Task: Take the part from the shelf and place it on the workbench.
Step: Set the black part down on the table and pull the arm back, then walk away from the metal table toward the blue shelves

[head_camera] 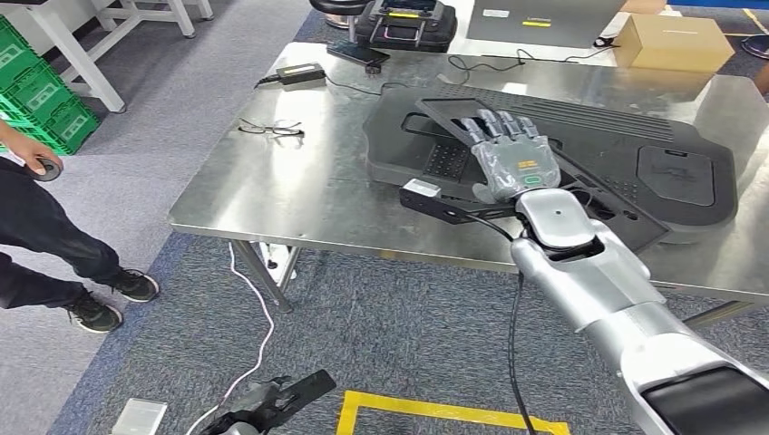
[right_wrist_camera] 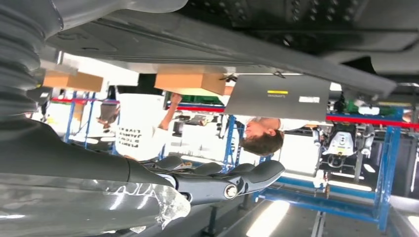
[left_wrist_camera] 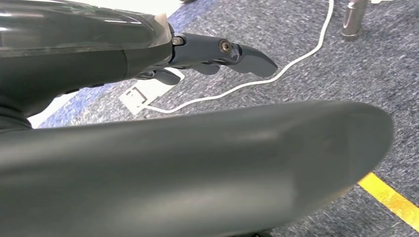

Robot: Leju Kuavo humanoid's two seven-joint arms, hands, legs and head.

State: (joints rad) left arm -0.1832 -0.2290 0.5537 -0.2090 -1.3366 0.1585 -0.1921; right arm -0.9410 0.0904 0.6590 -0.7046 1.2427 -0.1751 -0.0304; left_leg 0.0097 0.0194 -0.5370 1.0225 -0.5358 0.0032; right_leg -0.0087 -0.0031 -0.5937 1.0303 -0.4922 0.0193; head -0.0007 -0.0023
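Part (head_camera: 671,172): large black flat moulded panel, lying on the steel workbench (head_camera: 299,190), centre-right of the head frame, its near edge close to the bench's front edge.

Right hand (head_camera: 510,154) is on top of the part, over its left-centre area, palm down, fingers stretched out flat and side by side, pointing to the upper left of the frame. Nothing gripped. Right wrist view: fingers (right_wrist_camera: 247,178) extended straight, not curled around anything.

Left hand (head_camera: 263,403) at the bottom left of the head frame, low over the carpet, well apart from the part. Left wrist view: fingers (left_wrist_camera: 237,54) loosely extended over the floor, holding nothing.

Also on the bench: glasses (head_camera: 270,129) left of the part, a cardboard box (head_camera: 673,42) at upper right. A person's legs (head_camera: 54,254) at the left edge.
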